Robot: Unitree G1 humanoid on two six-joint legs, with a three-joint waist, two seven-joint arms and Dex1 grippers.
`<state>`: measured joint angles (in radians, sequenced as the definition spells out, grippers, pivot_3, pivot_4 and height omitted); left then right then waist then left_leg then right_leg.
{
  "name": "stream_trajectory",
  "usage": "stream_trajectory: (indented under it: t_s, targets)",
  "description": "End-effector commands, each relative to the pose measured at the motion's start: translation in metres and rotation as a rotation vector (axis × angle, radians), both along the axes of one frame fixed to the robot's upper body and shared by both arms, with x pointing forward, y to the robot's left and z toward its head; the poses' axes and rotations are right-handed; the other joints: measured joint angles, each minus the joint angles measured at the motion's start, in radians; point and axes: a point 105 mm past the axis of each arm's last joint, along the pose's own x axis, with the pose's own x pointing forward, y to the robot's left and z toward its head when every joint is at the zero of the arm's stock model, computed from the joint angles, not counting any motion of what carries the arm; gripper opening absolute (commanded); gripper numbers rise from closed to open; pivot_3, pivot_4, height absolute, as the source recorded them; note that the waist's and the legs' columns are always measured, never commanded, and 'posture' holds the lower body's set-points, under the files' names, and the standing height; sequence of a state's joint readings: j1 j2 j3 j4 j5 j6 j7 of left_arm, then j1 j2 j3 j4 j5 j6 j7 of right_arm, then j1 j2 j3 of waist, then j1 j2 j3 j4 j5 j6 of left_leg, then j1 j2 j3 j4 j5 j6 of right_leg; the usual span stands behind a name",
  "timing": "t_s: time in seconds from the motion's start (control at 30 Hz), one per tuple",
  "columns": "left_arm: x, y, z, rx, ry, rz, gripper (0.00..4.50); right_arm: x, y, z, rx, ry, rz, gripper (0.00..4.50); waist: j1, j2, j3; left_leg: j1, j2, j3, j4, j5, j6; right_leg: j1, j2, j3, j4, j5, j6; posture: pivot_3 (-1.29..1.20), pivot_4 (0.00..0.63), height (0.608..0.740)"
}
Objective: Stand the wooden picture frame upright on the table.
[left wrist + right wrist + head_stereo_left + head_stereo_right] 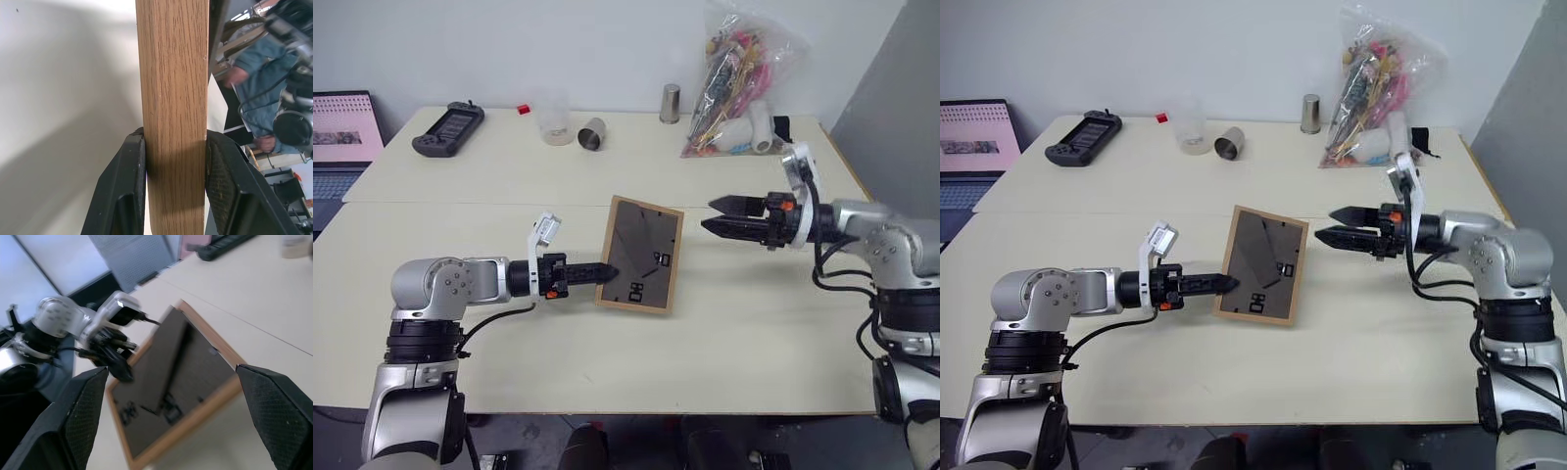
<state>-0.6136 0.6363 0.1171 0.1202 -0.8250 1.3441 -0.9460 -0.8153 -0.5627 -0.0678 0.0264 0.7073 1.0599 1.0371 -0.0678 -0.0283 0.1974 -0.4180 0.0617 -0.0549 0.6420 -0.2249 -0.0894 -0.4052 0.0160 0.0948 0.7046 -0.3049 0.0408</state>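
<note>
Two grippers flank the wooden picture frame (640,254), which is the landmark for everything else on the table (754,343). It stands near the middle of the pale top, tilted, with its dark back panel, black stand and clips turned toward the robot. The left gripper (604,269) pinches the frame's left edge; the left wrist view shows the two black fingers (122,191) pressed flat on either side of the light-wood edge. To the right of the frame and a little above it, the right gripper (713,216) hovers level with its jaws spread wide, empty and clear of the wood. The tabletop just around the frame is bare, so nothing crowds its footing. Well behind the frame, toward the wall, a metal cup (593,134) lies on its side beside a clear plastic container (554,119), with a small red item (523,108) further left. Far behind and to the left of the frame lies a black handheld game console (449,129). Behind and to the right of it stand a small upright metal cup (671,103) and a clear plastic bag (737,83) stuffed with colourful things. A laptop (342,137) with a pink screen sits beyond the table's far left edge.
</note>
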Motion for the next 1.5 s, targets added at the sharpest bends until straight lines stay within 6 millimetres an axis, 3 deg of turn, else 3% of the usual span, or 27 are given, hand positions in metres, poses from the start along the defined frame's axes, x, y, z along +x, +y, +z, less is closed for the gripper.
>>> stream_trajectory:
  t_s: [0.03,0.33,0.57,0.7,0.87,1.0,1.07,1.17,1.27,1.33,1.43,1.5]
  targets:
    - [-0.002,-0.005,0.017,-0.027,-0.075,-0.044,1.31,0.000,0.024,0.000,-0.026,-0.052,0.017,4.45,-0.001,0.000,0.000,0.000,0.000,0.000,0.000,0.000,0.000,0.000,0.000,0.000,0.000,0.000,0.000,0.00,0.150,0.740]
    - [-0.004,-0.008,0.013,-0.003,-0.088,-0.052,1.31,0.009,0.052,-0.021,-0.123,-0.132,0.018,4.45,0.004,0.000,0.000,-0.001,0.000,0.000,0.000,0.000,0.000,-0.001,0.000,0.000,0.000,0.000,0.000,0.00,0.150,0.740]
    - [-0.003,-0.008,0.010,0.013,-0.098,-0.048,1.31,-0.009,0.068,-0.016,-0.117,-0.175,0.118,4.45,0.005,0.000,0.000,-0.001,0.000,0.000,0.000,0.000,0.000,-0.001,0.000,0.000,0.000,0.000,0.000,0.00,0.150,0.740]
    - [-0.003,-0.009,0.010,0.008,-0.100,-0.050,1.31,-0.025,0.068,-0.014,-0.105,-0.160,0.186,4.45,0.007,0.000,0.000,-0.001,0.000,0.000,0.000,0.000,0.000,-0.001,0.000,0.000,0.000,0.000,0.000,0.00,0.150,0.740]
    - [-0.003,-0.007,0.008,0.004,-0.096,-0.040,1.31,-0.036,0.056,-0.005,-0.067,-0.103,0.230,4.45,0.008,0.000,0.000,-0.001,0.000,0.000,0.000,0.000,0.000,-0.001,0.000,0.000,0.000,0.000,0.000,0.00,0.150,0.740]
    - [-0.003,-0.008,0.008,-0.001,-0.091,-0.039,1.31,-0.027,0.041,-0.007,-0.100,-0.113,0.155,4.45,0.009,0.000,0.000,-0.001,0.000,0.000,0.000,0.000,0.000,-0.001,0.000,0.000,0.000,0.000,0.000,0.00,0.150,0.740]
    - [-0.003,-0.007,0.007,0.005,-0.084,-0.034,1.31,-0.013,0.022,-0.014,-0.148,-0.150,0.052,4.45,0.009,0.000,0.000,-0.001,0.000,0.000,0.000,0.000,0.000,-0.001,0.000,0.000,0.000,0.000,0.000,0.00,0.150,0.740]
    - [-0.005,-0.006,0.009,-0.004,-0.061,-0.033,1.31,-0.008,-0.016,-0.027,-0.253,-0.194,-0.041,4.45,0.011,0.000,0.000,-0.001,0.000,0.000,0.000,0.000,0.000,-0.001,0.000,0.000,-0.001,0.000,0.000,0.00,0.150,0.740]
    - [-0.010,-0.004,0.010,-0.022,-0.015,-0.040,1.31,-0.006,-0.045,-0.035,-0.370,-0.338,-0.112,4.45,0.015,0.000,0.000,-0.002,-0.001,0.000,0.000,0.000,0.000,-0.001,0.000,0.000,-0.003,0.000,0.000,0.00,0.150,0.740]
    - [-0.011,-0.004,0.011,-0.046,0.032,-0.039,1.31,-0.001,-0.055,-0.041,-0.484,-0.587,-0.141,4.45,0.014,0.000,0.000,-0.003,0.000,0.000,0.000,0.000,0.000,-0.001,0.000,0.000,-0.004,0.000,0.000,0.00,0.150,0.740]
    - [-0.013,-0.005,0.011,-0.051,0.065,-0.042,1.31,0.002,-0.056,-0.050,-0.603,-0.894,-0.135,4.45,0.005,0.000,0.000,-0.003,0.000,0.000,0.000,0.000,0.001,-0.001,0.000,-0.001,-0.005,0.000,0.001,0.00,0.150,0.740]
    - [-0.013,-0.006,0.014,-0.059,0.080,-0.045,1.31,0.006,-0.052,-0.054,-0.708,-1.225,-0.131,4.45,-0.001,0.000,0.000,-0.002,0.001,0.001,0.000,0.000,0.001,0.000,0.000,0.001,-0.005,0.000,0.002,0.00,0.150,0.740]
